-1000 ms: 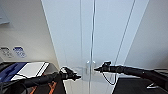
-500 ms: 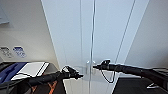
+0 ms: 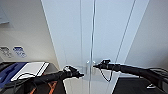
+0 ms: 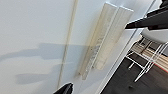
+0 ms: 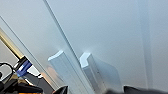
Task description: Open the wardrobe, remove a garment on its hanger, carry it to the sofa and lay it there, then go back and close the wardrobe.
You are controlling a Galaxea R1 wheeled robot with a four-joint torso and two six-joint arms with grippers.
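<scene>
Wardrobe [image 3: 75, 37] dead ahead, both doors shut. Handles [image 3: 90, 67] side by side at centre seam. Left gripper [image 3: 79, 74] just left of handles, right gripper [image 3: 95, 66] at right handle; contact unclear. Fingers on either gripper: spread wide open.

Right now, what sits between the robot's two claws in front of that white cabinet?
In the head view, the pair of small white handles on the wardrobe, either side of the seam where its doors meet, lies between the left gripper and the right gripper.
</scene>
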